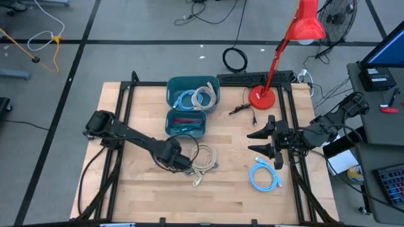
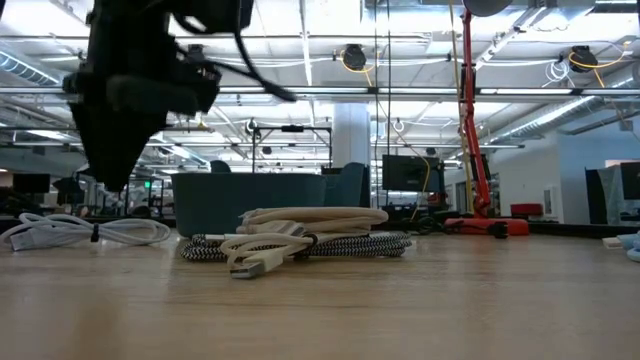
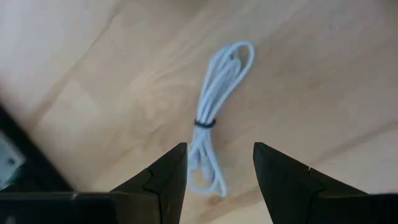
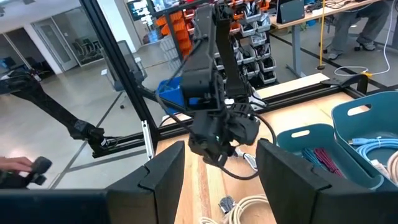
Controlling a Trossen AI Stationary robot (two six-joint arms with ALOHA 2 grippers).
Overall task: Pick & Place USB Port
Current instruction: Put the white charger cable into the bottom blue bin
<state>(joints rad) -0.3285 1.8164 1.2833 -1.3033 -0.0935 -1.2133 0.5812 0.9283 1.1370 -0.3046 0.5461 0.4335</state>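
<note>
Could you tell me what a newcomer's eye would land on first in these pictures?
Probably the bright red desk lamp at the table's far right corner, then the two teal bins holding coiled cables at the middle of the far edge. Next, the left claw hangs open over a tied white cable, with a beige cable bundle beside it, while the right claw waits open near a blue cable.
</note>
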